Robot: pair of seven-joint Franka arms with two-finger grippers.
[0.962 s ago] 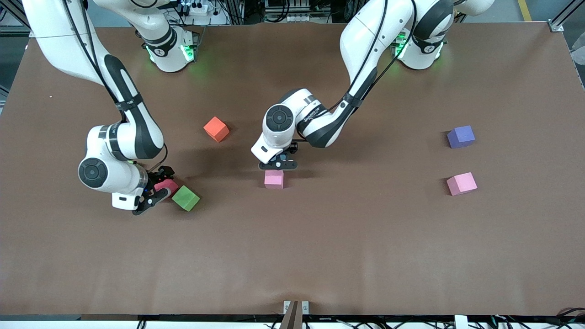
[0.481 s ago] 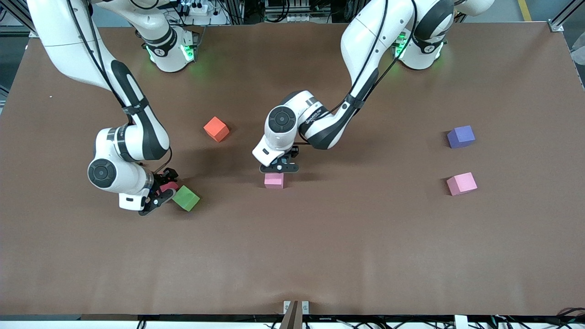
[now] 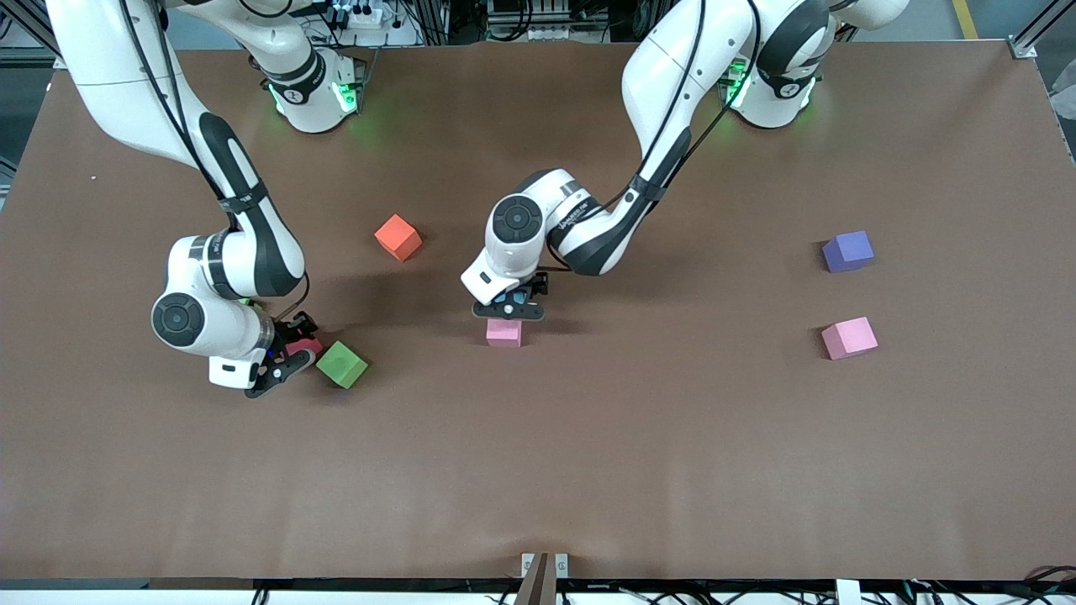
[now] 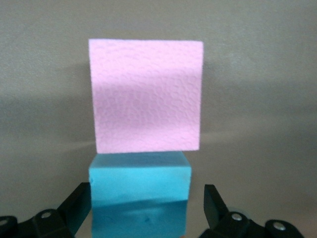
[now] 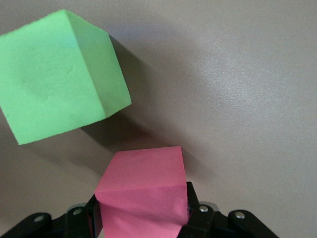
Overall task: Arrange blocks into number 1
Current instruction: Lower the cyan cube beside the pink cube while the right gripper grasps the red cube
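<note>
In the middle of the front view, the left gripper (image 3: 507, 311) is held open just above the table, and the sky blue block (image 4: 140, 193) is seen between its spread fingers, touching the light pink block (image 3: 503, 333). Toward the right arm's end, the crimson block (image 5: 141, 193) is squeezed in the closed right gripper (image 3: 292, 347), just beside the green block (image 3: 341, 364). The orange block (image 3: 398, 237) is seen higher in the frame, and the purple block (image 3: 847, 251) and another pink block (image 3: 849, 338) are seen toward the right of the frame.
</note>
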